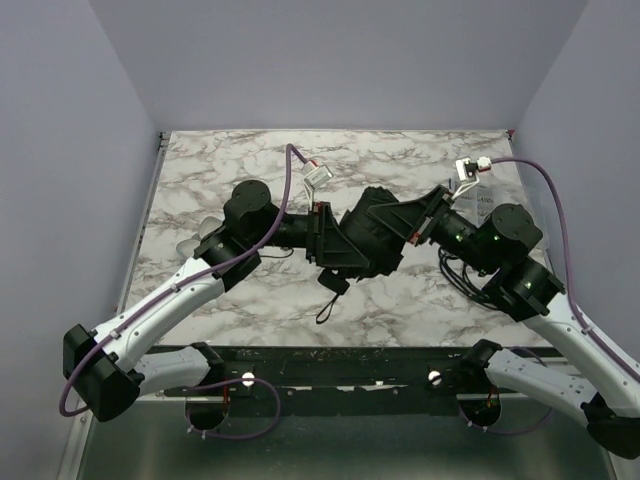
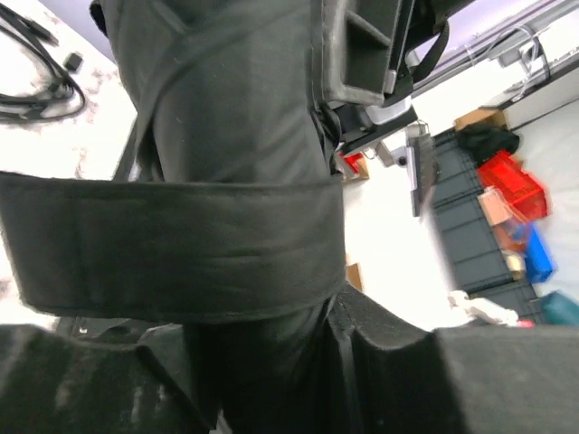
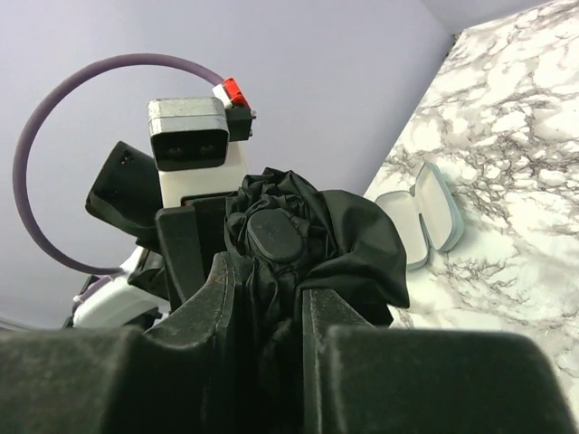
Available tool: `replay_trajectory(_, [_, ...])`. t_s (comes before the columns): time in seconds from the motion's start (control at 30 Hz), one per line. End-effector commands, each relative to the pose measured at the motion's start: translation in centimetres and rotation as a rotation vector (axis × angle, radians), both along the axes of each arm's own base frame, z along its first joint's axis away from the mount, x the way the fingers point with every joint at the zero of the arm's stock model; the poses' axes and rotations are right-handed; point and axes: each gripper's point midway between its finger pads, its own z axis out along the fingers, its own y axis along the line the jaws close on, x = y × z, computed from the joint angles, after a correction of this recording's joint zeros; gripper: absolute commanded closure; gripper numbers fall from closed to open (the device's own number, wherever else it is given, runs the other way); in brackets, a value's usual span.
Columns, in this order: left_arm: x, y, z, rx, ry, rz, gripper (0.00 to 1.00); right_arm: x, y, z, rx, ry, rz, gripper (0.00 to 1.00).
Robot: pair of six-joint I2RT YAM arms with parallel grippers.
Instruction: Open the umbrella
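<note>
Top view. The compact black folding umbrella (image 1: 375, 235) hangs folded above the middle of the white marble table (image 1: 400, 160), slung between both arms. The left gripper (image 1: 322, 232), over the table's centre-left, grips the handle end. The thin black wrist strap (image 1: 330, 295) dangles from that end towards the table's near edge. The right gripper (image 1: 428, 225), over the centre-right, meets the canopy end.

Left wrist view. The left fingers (image 2: 90, 389) sit part-closed round the umbrella's body. A broad black fabric band (image 2: 181, 240) wraps the folded canopy, so I judge the canopy cannot spread until the band is off. A coiled black cable (image 2: 36, 90) lies on the table.

Right wrist view. The right fingers (image 3: 362, 380) stand narrow, pinching loose fabric just under the round black tip cap (image 3: 276, 235). A pale mint-green oval clamshell case (image 3: 425, 212) lies open on the table.

Advice: pinched cloth will likely slip, so seat your right fingers on something rigid. Hold the left grip firm and pull along the shaft's line.
</note>
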Motion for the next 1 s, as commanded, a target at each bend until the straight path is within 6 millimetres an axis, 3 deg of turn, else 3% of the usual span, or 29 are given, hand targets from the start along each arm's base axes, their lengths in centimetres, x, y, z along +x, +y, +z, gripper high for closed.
replay_trajectory(0.0, [-2.3,0.8,3.2,-0.087,-0.160,-0.120,0.36,0.5,0.3,-1.4,-0.076,0.033,-0.010,0.99])
replay_trajectory(0.1, [-0.2,1.1,1.0,0.063,-0.197,0.040,0.03,1.3,-0.6,0.3,-0.073,0.015,-0.079,0.99])
replay_trajectory(0.13, [0.7,1.5,0.5,0.113,-0.236,0.100,0.01,1.3,-0.9,1.3,-0.061,-0.003,-0.094,0.99])
replay_trajectory(0.27, [4.4,4.3,-1.9,0.331,-0.339,0.359,0.02,3.0,-2.9,4.7,-0.011,-0.021,-0.241,0.99])
replay_trajectory(0.4, [6.1,7.3,-3.0,0.448,-0.440,0.524,0.01,4.5,-4.6,7.3,0.017,0.010,-0.369,0.99])
replay_trajectory(0.47, [6.5,8.3,-3.2,0.479,-0.477,0.582,0.01,4.9,-4.4,7.8,0.012,0.026,-0.381,0.99])
replay_trajectory(0.8, [5.7,8.4,-1.0,0.398,-0.655,0.612,0.02,5.6,-2.5,6.2,-0.031,0.104,-0.333,1.00])
replay_trajectory(0.97, [5.8,7.3,-1.5,0.419,-0.723,0.557,0.02,5.5,-2.0,6.1,-0.047,0.124,-0.310,0.99])
